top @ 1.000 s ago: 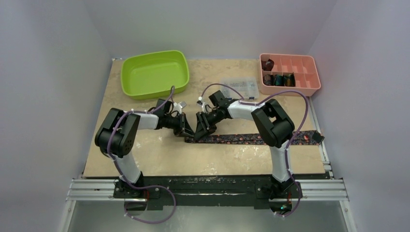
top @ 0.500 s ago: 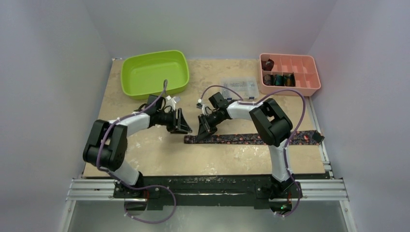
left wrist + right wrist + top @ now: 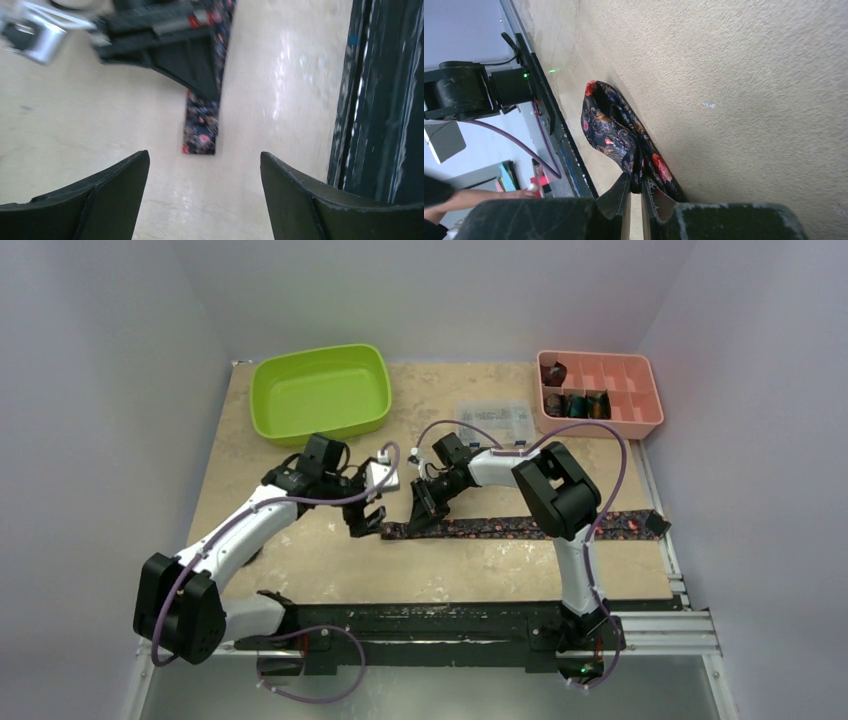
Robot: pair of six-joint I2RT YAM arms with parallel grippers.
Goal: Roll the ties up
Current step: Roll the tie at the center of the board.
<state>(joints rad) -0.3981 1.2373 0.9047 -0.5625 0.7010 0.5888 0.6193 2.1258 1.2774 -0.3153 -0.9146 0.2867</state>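
Tie point(image 3: 480, 528) tip sits centre frame; right gripper point(image 3: 636, 187) pinches it, left gripper point(image 3: 204, 157) gapes wide. I'd start the roll tight.

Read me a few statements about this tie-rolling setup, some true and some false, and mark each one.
1. The right jaws are shut on the floral tie. True.
2. The left jaws grip the tie's end. False: they stand open with nothing between them, and the tie's end lies on the table ahead of them.
3. The rolled coils sit in the green bin. False: they sit in compartments of the pink tray; the bin shows nothing inside.
4. The tie lies stretched out across the table towards its right edge. True.
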